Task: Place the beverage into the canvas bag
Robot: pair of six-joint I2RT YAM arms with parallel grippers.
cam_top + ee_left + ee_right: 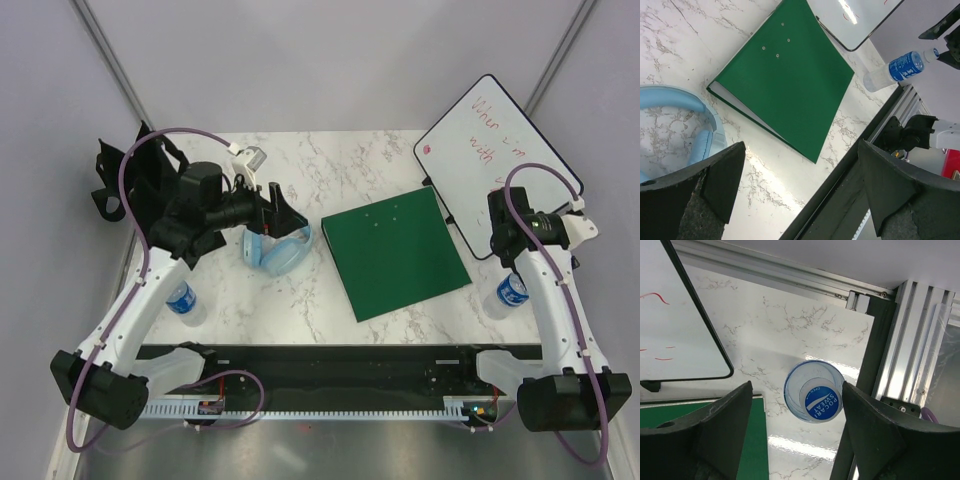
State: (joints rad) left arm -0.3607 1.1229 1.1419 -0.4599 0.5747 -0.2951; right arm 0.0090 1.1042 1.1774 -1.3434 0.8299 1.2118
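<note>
Presently the right gripper (796, 387) is hanging directly over the beverage, a blue-capped bottle (815, 399). The bottle is standing upright on the marble table (790, 325), its long axis pointing straight up into the gap. The jaws are standing apart, clamping nothing. The bottle is sitting off-centre between them, close against one finger (875, 435) and leaving clear room towards the other. Beyond that close finger the table edge and an aluminium rail (912, 340) are lying just beside the bottle, so room there is judged tight and a straight descent is looking advisable. The whiteboard (675, 315) and green binder (660, 412) are lying past the opposite finger, apart from the bottle. The left gripper (801, 147) is holding its jaws wide apart on nothing, with blue headphones (702, 142) beside one finger. The canvas bag (125, 185) is lying well apart from the right jaws, across the table beyond the left arm, so the carry is looking long, passing over binder and headphones.
</note>
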